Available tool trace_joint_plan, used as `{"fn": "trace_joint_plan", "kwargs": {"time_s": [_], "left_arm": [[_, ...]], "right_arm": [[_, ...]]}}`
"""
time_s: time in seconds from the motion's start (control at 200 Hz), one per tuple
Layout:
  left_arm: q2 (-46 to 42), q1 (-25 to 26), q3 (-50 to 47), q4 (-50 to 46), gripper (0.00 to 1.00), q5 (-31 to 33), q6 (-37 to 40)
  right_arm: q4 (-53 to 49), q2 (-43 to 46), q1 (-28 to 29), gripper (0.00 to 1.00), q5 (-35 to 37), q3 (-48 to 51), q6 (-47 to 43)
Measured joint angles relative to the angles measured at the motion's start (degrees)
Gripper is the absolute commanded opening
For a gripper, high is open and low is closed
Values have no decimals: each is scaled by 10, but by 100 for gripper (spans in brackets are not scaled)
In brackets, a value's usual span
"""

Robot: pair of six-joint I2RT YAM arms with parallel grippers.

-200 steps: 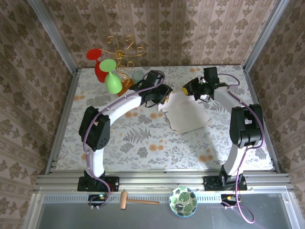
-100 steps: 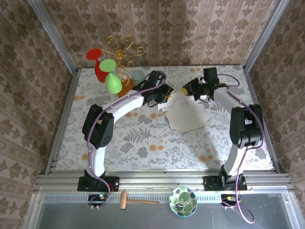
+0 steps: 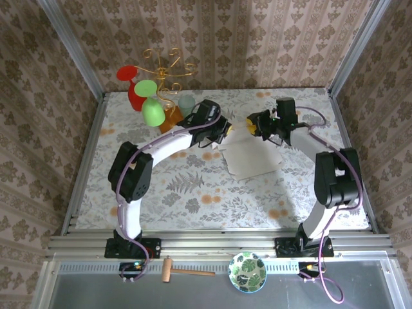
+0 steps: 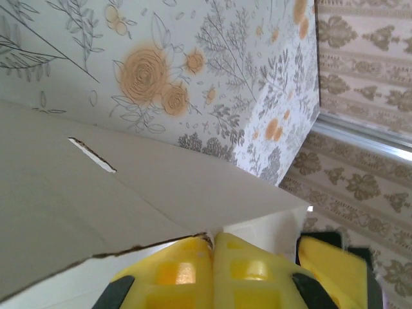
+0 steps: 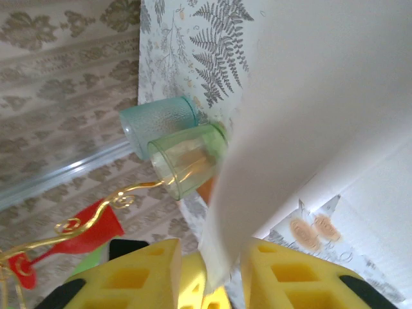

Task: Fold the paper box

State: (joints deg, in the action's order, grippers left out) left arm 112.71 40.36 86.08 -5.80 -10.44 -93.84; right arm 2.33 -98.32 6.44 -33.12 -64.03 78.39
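The paper box [image 3: 252, 156] is a pale cream sheet with flaps, lying at the table's middle back between both arms. My left gripper [image 3: 224, 131] is at its far left corner. In the left wrist view the yellow fingertips [image 4: 212, 243] are pressed together, pinching the sheet's edge [image 4: 96, 212] beside a torn slit. My right gripper [image 3: 253, 123] is at the far edge. In the right wrist view its fingers [image 5: 209, 273] stand apart, and a raised curved flap [image 5: 322, 96] hangs loosely between them, with a gap beside it.
A gold wire stand [image 3: 161, 71] holding red and green cups [image 3: 152, 111] stands at the back left, with a teal cup [image 3: 187, 102] close to the left gripper. A leaf-patterned bowl [image 3: 247, 271] and a wooden mallet [image 3: 183, 272] lie below the front rail.
My left gripper has closed onto the sheet's far left corner. My right gripper has opened, releasing its pinch on the flap, and has shifted slightly toward the front.
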Motion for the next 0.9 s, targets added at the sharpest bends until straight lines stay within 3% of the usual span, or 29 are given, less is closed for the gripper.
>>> {"fn": "trace_joint_plan", "kwargs": {"time_s": [0.145,0.3,0.51,0.75,0.9], "left_arm": [[-11,-8,-20,13,0,18,-20],[-12,-16,-26,16,0,24,-29],[-12,-18,-30,21,0,26,-31],[-12,-18,-32,27,1,26,-31],[-12,-18,-33,29,1,26,-31]], "right_arm": [[109,48,2,40,19,107,61],[215,34,4,41,40,165,111],[317,21,13,43,59,164,135],[341,-9,37,42,60,139,136],[343,-43,41,35,60,110,134]]}}
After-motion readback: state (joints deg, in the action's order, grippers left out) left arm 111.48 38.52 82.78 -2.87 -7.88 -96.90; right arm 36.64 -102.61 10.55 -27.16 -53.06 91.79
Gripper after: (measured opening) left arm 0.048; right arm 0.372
